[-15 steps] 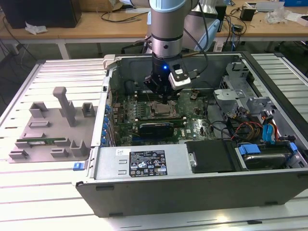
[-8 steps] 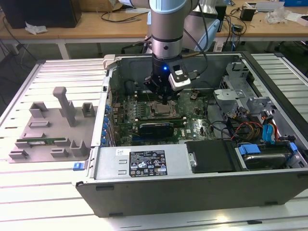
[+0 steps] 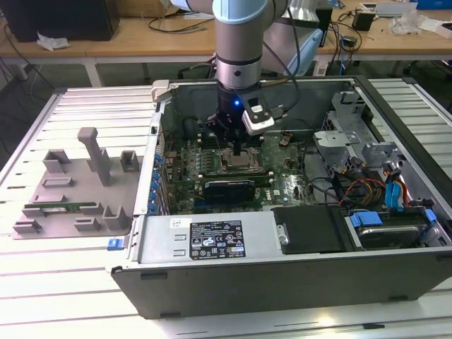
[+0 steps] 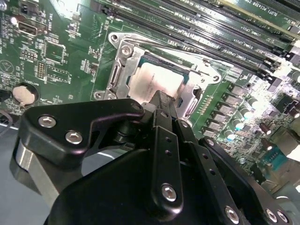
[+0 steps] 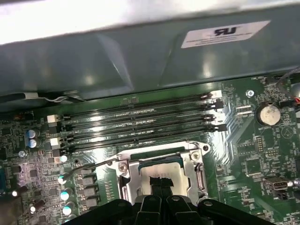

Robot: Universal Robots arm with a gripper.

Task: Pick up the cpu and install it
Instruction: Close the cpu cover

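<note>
My hand (image 4: 161, 97) is narrow, fingers (image 4: 161, 122) drawn nearly together and holding nothing, tips just over the cpu (image 4: 150, 77). The cpu lies flat in the motherboard socket (image 4: 123, 52), mid-frame in the exterior view. Seating looks done; I cannot tell whether the socket is latched.

A slatted metal table (image 3: 56, 282) bears an open computer case (image 3: 282, 282) and a grey tray (image 3: 74, 187) (apart).

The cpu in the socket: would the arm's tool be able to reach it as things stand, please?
Probably yes: the tool hangs directly over the cpu, whose silver top lies bare in the socket, with nothing between them.
</note>
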